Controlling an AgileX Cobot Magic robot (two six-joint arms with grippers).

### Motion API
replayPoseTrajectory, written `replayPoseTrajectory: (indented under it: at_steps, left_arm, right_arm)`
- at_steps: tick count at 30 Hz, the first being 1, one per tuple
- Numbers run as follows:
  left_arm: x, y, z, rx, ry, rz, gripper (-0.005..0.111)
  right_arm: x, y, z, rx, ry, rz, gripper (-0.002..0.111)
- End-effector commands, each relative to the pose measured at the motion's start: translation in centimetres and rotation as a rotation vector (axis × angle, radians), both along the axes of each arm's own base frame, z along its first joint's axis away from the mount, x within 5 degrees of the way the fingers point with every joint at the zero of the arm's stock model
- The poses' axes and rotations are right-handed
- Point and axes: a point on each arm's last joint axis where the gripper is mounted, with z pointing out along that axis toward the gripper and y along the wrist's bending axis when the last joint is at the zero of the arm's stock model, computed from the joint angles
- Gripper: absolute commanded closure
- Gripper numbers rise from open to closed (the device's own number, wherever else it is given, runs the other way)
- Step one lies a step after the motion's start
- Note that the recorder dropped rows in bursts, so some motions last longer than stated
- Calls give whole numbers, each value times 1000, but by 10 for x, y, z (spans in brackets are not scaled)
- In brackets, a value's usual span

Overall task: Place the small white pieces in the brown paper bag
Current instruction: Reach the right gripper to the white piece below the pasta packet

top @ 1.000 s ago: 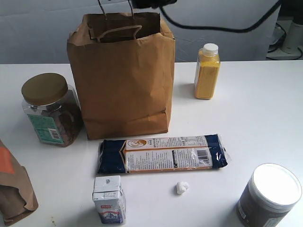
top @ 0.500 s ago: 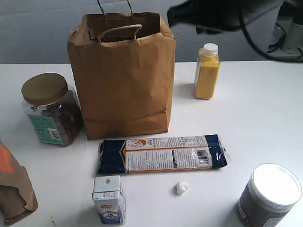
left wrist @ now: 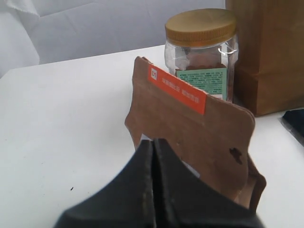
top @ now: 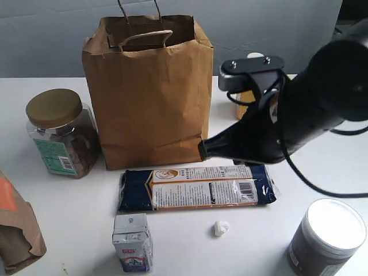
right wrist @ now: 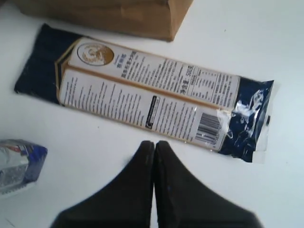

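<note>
White piece (top: 221, 228), a single lumpy bit, is lying on the table (top: 75, 201) towards the front, between the carton (top: 133, 241) and the tub (top: 328, 237) and just in front of the packet (top: 195, 187). No other such bit is showing in any view.

At the front left corner the small bag (top: 14, 230) with its orange patch is standing. The left wrist view shows the left gripper (left wrist: 153, 156) pointing at it from close by, fingers pressed together and holding nothing.

Beyond the white piece the packet is lying flat and lengthwise across the table. The right gripper (top: 202, 150) is hanging over the packet's far edge, its tip near the lower right corner of the paper bag (top: 149, 92). In the right wrist view its fingers are meeting with no gap and nothing is between them. The white piece is lying apart from this gripper, on the near side of the packet, untouched.

Farther back the jar (top: 57, 132) is standing just left of the paper bag, which is upright and open at the top, handles up. The right arm is covering most of the bottle behind it.
</note>
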Motion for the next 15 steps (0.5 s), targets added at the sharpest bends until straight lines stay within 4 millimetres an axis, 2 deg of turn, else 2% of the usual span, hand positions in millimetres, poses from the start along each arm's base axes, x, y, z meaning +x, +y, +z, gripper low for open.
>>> replayPoseTrajectory:
  at_steps: [1, 4, 9, 12, 15]
  left_arm:
    - [0, -1, 0, -11, -6, -7, 107]
    - [0, -1, 0, -11, -6, -7, 107]
    - [0, -1, 0, -11, -6, -7, 107]
    - [0, -1, 0, -11, -6, -7, 107]
    - [0, -1, 0, -11, -6, -7, 107]
  right_arm:
    - [-8, 7, -32, -26, 44, 25, 108]
    - [-10, 12, -54, -69, 85, 42, 100]
    - [-10, 21, -81, -129, 139, 51, 75]
    - [-12, 25, -94, -153, 165, 53, 68]
    - [-13, 28, -105, -164, 185, 53, 67]
